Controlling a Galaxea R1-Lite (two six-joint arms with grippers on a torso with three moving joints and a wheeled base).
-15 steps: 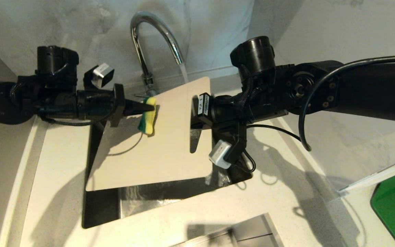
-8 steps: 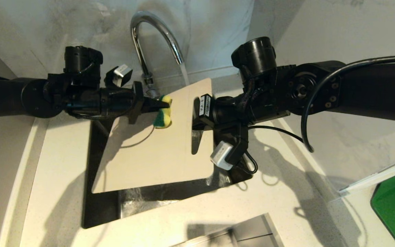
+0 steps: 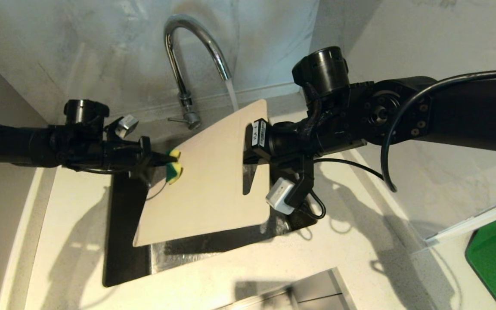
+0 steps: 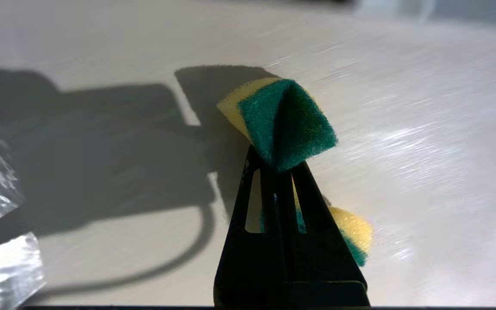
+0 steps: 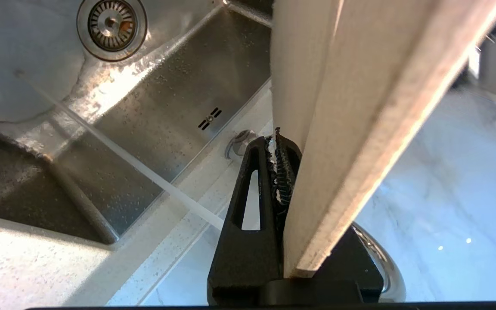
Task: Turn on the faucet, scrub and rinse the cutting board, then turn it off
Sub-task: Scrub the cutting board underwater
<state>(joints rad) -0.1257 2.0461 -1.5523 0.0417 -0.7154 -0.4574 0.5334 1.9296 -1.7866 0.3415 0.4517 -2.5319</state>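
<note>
Water runs from the faucet [image 3: 196, 47] into the sink behind the cutting board [image 3: 207, 181], which is held tilted over the sink [image 3: 123, 258] by the right gripper [image 3: 248, 155], its fingers clamped on the board's right-hand edge, close to the handle slot [image 3: 248, 178]. The left gripper [image 3: 168, 159] is pinched shut on a yellow-and-green sponge [image 3: 173, 170], folding it between the fingertips, and holds it at the board's left edge. The main risk is the single edge grip: the board is wet and thin, and sideways pressure from scrubbing could twist it in the fingers or let it slip down into the sink. The squeezed sponge could also work loose from its narrow pinch. At the edge, a stroke could run off the board altogether, and the tilted surface may send water onto the countertop [image 3: 239, 275]
</note>
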